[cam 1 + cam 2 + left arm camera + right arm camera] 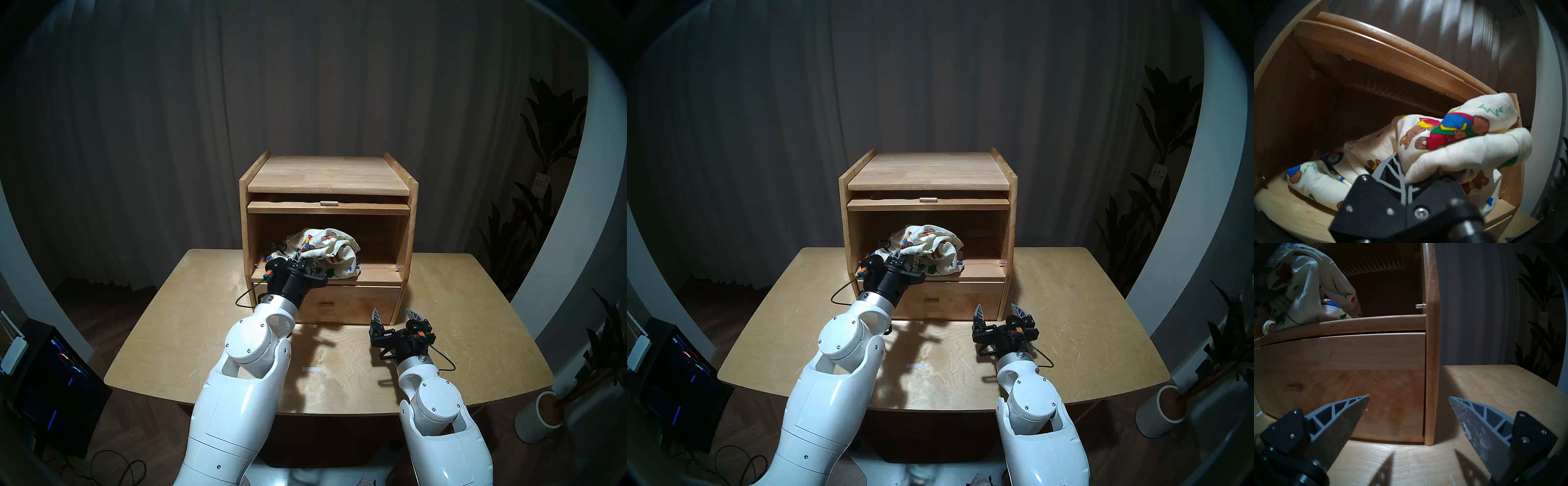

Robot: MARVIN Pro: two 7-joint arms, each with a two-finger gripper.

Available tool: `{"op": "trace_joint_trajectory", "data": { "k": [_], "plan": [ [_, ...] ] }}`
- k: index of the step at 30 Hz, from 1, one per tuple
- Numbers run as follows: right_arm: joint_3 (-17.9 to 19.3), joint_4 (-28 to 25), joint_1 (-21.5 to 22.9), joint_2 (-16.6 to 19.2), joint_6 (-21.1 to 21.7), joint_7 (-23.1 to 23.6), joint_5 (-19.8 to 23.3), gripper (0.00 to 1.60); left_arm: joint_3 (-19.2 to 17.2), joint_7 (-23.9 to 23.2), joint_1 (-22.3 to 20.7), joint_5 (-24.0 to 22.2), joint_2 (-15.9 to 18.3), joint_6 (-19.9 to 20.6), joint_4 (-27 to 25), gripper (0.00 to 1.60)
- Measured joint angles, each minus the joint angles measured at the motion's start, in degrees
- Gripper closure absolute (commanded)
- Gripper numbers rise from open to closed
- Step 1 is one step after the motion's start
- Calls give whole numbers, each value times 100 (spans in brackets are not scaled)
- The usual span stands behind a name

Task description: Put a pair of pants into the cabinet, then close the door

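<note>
Cream cloth printed with teddy bears fills the middle of my head view: the pants sit bunched in the cabinet, heaped on the floor of its big compartment toward the left side, with a fold hanging over the front lip. My left gripper reaches in from the lower left of that opening with its jaws closed tight on a thin fold of the cloth. In the left wrist view the grey fingers press together under the thick cream fold at centre right, and more of the garment lies on the shelf floor at lower left.

The door is slid back flat in the slot under the cabinet top; I see only its front edge and a small wooden knob at upper centre. Below the compartment the drawer is shut.

My right gripper hangs above the table at lower right of centre, jaws spread wide and empty, pointing at the cabinet's lower right corner. The right wrist view shows both fingers well apart in front of the drawer face and the side post.
</note>
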Motion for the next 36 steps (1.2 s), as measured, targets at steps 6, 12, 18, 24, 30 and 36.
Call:
{"op": "trace_joint_trajectory", "data": {
  "k": [6,12,18,24,30,36],
  "plan": [
    [0,12,3,0,0,0,0,0,-282,57,-289,-617,-84,676,-100,160],
    [0,13,4,0,0,0,0,0,-337,306,-595,-1149,-137,1194,-52,160],
    [0,15,4,0,-2,0,1,0,79,674,-897,-663,-121,1291,286,160],
    [0,28,8,0,-1,0,2,0,792,1029,-1283,615,94,1203,841,160],
    [0,32,9,0,-1,0,2,0,1306,1330,-1568,1603,208,1070,1211,160],
    [0,31,8,0,-1,0,2,0,1587,1680,-1885,2652,229,913,1724,160]
  ]
}}
